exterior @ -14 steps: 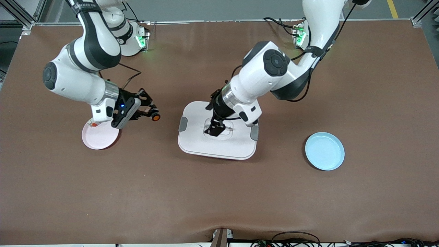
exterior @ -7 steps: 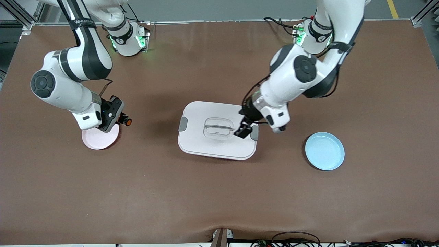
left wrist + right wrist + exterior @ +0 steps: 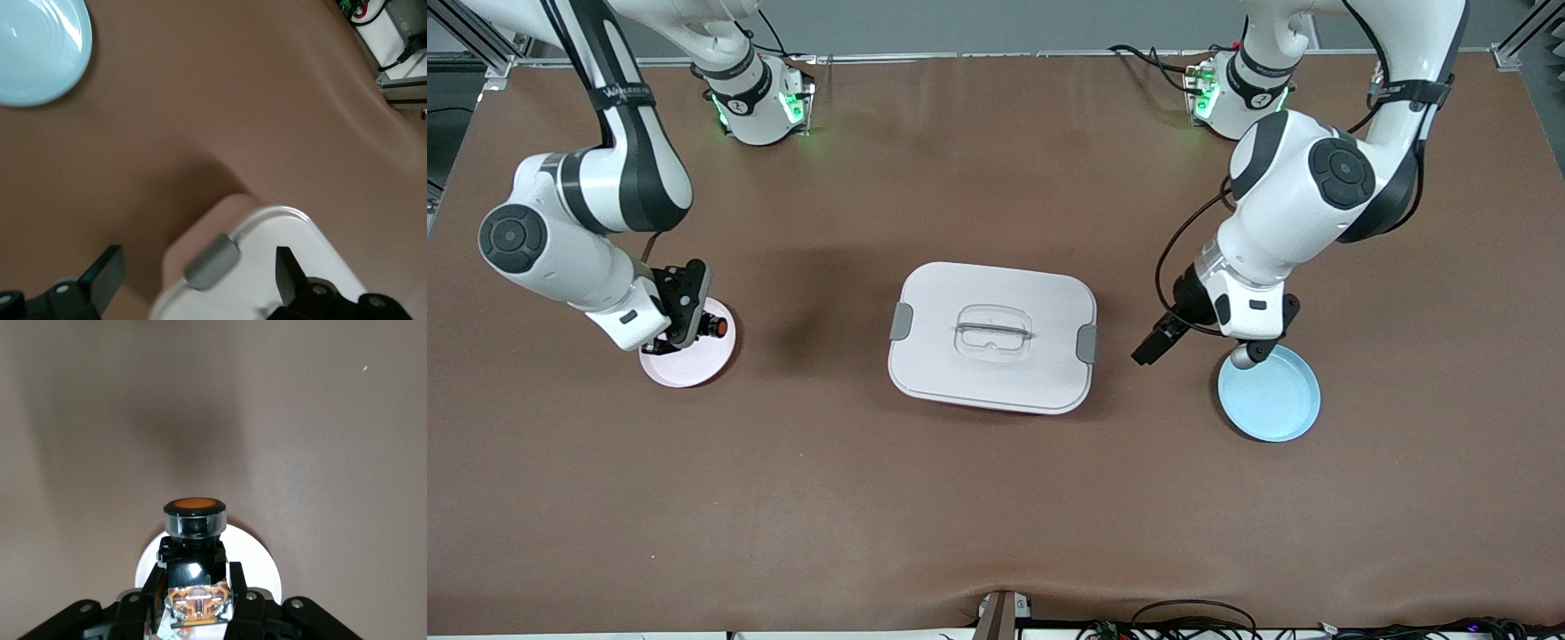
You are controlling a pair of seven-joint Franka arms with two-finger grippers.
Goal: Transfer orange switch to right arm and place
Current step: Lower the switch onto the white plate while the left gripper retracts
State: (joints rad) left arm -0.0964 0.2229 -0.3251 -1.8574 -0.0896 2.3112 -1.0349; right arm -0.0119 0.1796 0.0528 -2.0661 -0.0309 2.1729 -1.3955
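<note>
- Your right gripper (image 3: 694,307) hangs over the small round pale pink plate (image 3: 680,366) at the right arm's end of the brown table (image 3: 996,498), its black fingers (image 3: 243,603) clamped on the tiny black cylindrical orange switch (image 3: 712,326).
- In the right wrist view you see the switch's (image 3: 195,520) round orange end cap, the black body pinched between the two fingers, and the pink plate (image 3: 257,553) showing directly below it.
- The switch is up in the air in that grasp, well clear of the plate.
- Your left gripper (image 3: 1158,342) hovers over bare tabletop between the white rounded rectangular lidded container (image 3: 992,338) and the round pale blue plate (image 3: 1270,393), with nothing in it.
- In the left wrist view its two black fingers (image 3: 103,277) stand spread wide apart, framing a corner of the white container (image 3: 280,227) and one of its grey side latches (image 3: 211,261), with the blue plate (image 3: 40,50) farther off.
- The container sits mid-table with its lid on, a clear handle (image 3: 993,331) at the centre and a grey latch at each short end.
- The blue plate lies toward the left arm's end of the table, well apart from the pink plate.
</note>
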